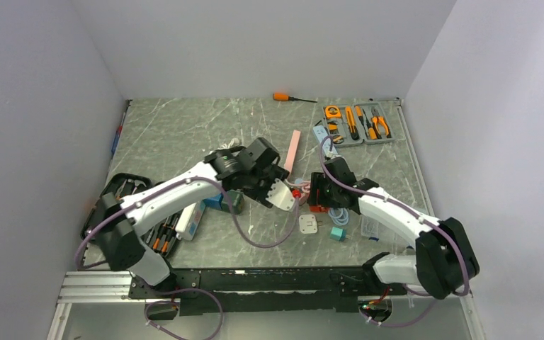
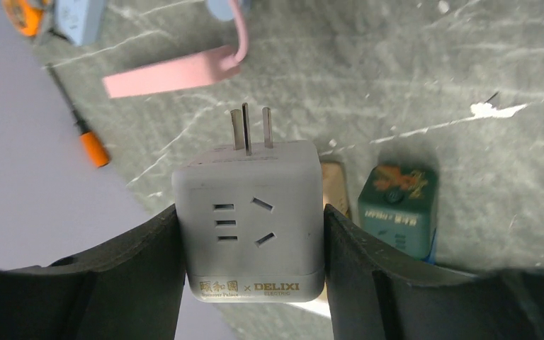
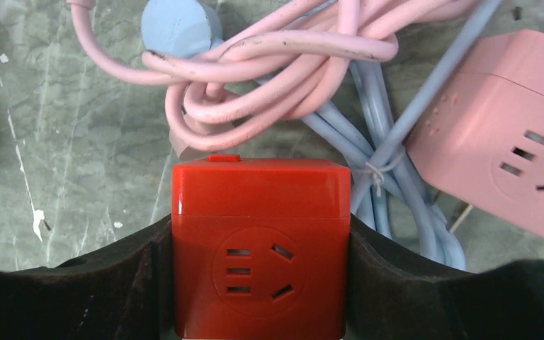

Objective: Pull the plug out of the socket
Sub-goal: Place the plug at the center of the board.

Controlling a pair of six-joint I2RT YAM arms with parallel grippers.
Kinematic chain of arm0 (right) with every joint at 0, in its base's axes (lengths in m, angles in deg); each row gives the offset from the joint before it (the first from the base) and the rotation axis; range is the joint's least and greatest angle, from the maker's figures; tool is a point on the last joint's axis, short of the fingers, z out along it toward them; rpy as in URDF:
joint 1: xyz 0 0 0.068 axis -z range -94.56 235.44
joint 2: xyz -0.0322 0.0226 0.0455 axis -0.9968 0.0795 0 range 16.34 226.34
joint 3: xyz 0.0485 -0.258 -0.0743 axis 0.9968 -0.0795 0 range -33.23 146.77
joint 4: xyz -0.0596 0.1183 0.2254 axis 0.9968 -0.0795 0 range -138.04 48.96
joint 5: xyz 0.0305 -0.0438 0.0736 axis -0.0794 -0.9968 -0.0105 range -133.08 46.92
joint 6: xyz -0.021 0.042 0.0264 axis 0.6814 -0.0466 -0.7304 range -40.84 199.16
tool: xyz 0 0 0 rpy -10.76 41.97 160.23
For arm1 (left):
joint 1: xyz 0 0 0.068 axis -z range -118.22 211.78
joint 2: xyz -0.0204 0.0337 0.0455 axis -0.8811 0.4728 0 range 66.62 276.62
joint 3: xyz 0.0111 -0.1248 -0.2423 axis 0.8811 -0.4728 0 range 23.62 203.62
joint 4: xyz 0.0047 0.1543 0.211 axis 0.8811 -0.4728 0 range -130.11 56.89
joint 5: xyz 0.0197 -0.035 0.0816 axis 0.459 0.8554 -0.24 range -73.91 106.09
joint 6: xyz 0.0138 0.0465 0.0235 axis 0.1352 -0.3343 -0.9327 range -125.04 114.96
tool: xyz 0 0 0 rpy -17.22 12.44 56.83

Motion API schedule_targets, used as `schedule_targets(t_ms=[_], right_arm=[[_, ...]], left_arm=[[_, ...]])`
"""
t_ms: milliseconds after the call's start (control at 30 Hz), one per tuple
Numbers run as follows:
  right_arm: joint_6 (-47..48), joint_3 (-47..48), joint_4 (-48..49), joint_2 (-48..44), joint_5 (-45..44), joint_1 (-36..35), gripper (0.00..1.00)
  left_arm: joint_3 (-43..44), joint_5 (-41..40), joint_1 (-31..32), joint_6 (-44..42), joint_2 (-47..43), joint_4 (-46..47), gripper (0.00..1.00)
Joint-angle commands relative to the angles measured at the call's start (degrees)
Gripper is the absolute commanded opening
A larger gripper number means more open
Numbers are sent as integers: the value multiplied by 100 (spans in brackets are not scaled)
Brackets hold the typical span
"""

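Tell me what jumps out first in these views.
The left hand grips a grey plug, its three prongs bare above the table. The right hand grips a red socket, close to the left hand at mid-table. Just beyond the socket lies a tangle of pink cable, with a pink cube beside it.

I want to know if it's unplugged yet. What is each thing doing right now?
grey plug cube: unplugged, prongs bare, clamped in left gripper.
red socket cube: front socket empty, clamped in right gripper.
pink socket cube: lying loose, visible socket empty.
pink cable: tangled.
tool case: open.
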Motion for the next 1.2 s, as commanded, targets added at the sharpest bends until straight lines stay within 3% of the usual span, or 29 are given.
schedule_targets(t_ms=[0, 167, 467, 500, 733, 900, 1167], right_arm=[[-160, 27, 670, 366, 107, 76, 0], [-329, 58, 787, 790, -276, 213, 0], [-596, 258, 352, 1059, -1753, 386, 4], [-551, 282, 362, 1043, -1776, 392, 9], [-249, 91, 639, 635, -1031, 373, 66], [-312, -121, 668, 61, -632, 371, 99], [-403, 113, 90, -1017, -617, 333, 100]], left_arm=[[436, 317, 58, 786, 668, -155, 0], [513, 732, 57, 1327, 1119, 81, 0], [704, 1422, 57, 2377, 1653, 424, 0], [709, 1447, 64, 2470, 1712, 473, 0], [430, 1472, 50, 2709, 2026, 1134, 0], [431, 1363, -15, 3001, 2329, 1646, 0], [445, 1305, -71, 3579, 2636, 2250, 0]])
